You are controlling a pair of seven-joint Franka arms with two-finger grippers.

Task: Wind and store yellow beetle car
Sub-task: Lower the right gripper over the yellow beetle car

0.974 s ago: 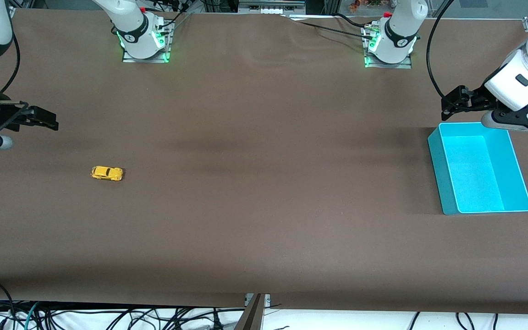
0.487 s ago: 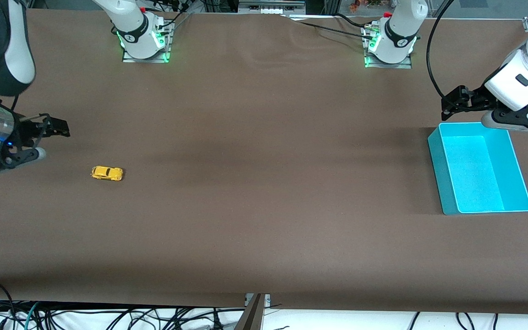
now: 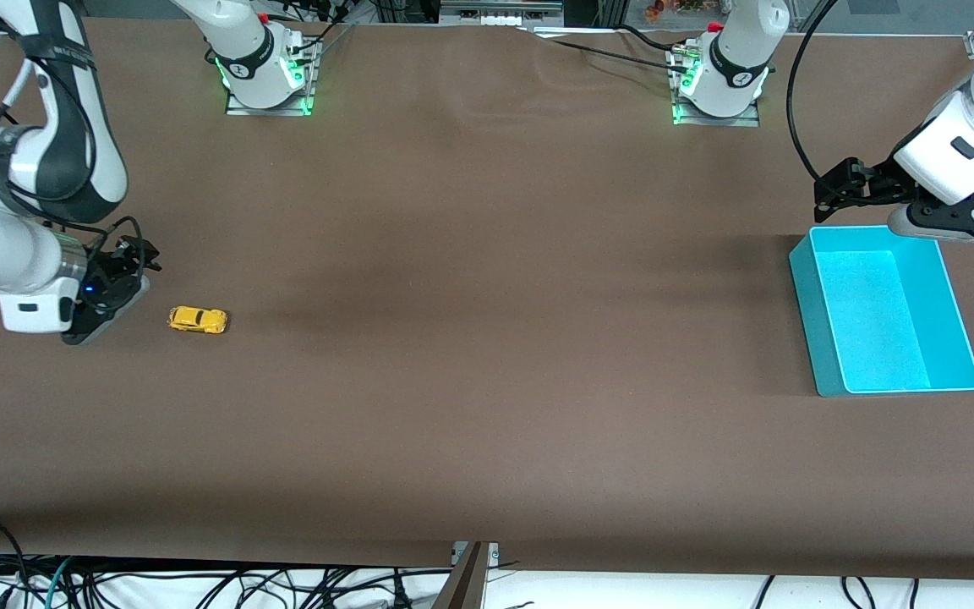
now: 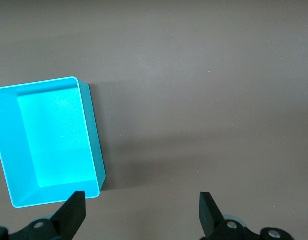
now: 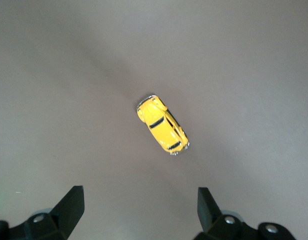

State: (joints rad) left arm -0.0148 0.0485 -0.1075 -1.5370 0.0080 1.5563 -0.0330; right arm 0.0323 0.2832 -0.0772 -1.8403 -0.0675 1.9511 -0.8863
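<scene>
We see the yellow beetle car (image 3: 197, 320) (image 5: 163, 125) on the table (image 3: 487, 338) toward the right arm's end, right gripper (image 3: 119, 272) (image 5: 139, 210) still well above it, coming down, fingers wide, left gripper (image 3: 834, 193) (image 4: 142, 212) wide over the cyan bin's (image 3: 808, 313) (image 4: 94, 135) edge, waiting

Site: robotics lab | Evidence: two arm bases (image 3: 265, 68) (image 3: 717, 80) bolted on metal plates with green status lights, on a brown-covered table (image 3: 487, 423) | loose cables (image 3: 199, 584) bundled under the table edge nearest the front camera | aluminium framing and equipment (image 3: 500, 13) past the bases.
</scene>
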